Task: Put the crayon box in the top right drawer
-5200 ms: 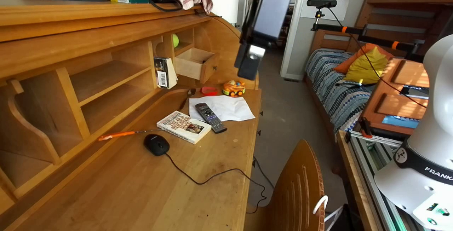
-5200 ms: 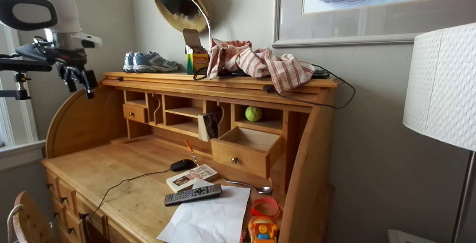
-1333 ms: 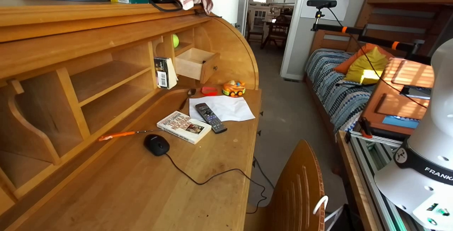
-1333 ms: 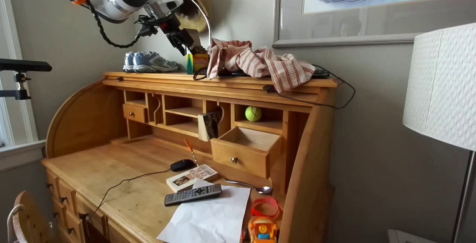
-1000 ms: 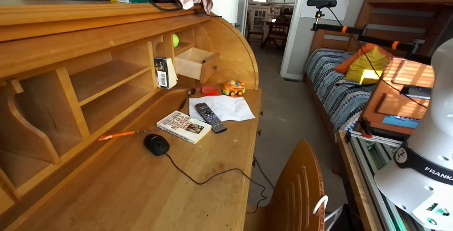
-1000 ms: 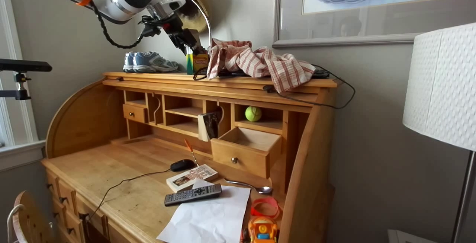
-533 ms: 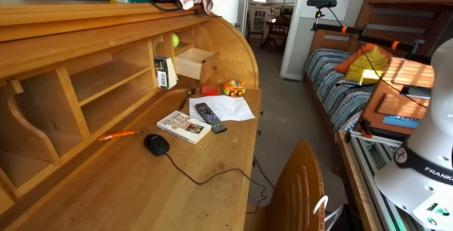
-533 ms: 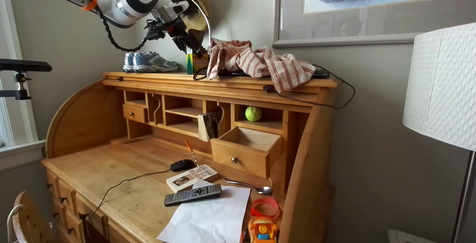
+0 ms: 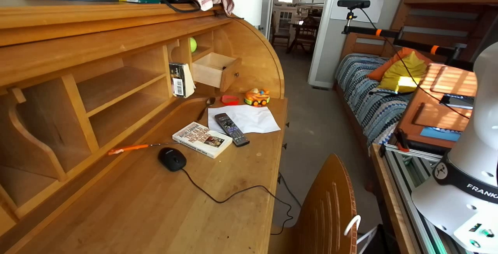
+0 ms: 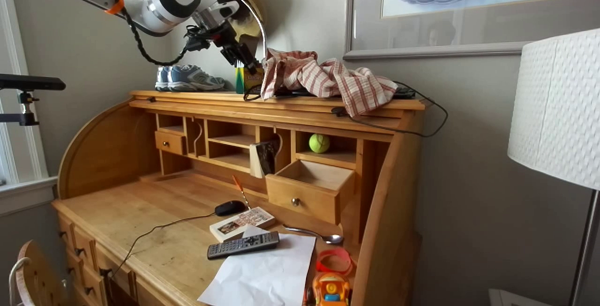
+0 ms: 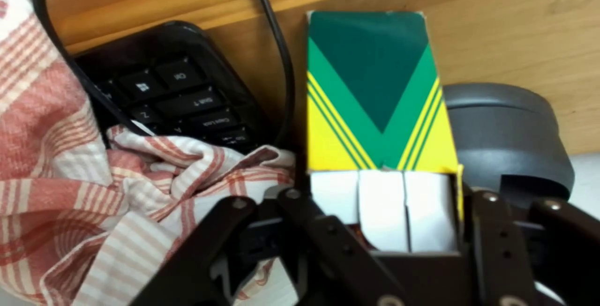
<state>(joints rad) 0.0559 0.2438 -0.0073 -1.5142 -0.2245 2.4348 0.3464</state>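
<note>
- The gripper has come in from well away and now stands over the crayon box, with one of its fingers down each side.
- Whether the fingers pinch the box yet cannot be told; both are right by its sides.
- In an exterior view the box has just slid slightly along the desk top, so a finger has probably met it.
- The box is upright there, not lifted, its top open, with a checked cloth near it.
- The drawer below the tennis ball stays pulled out, so it should need no opening.
- For the task, the pick-up seems to be beginning; a level lift should come next, clear of the cord just beside the box.
</note>
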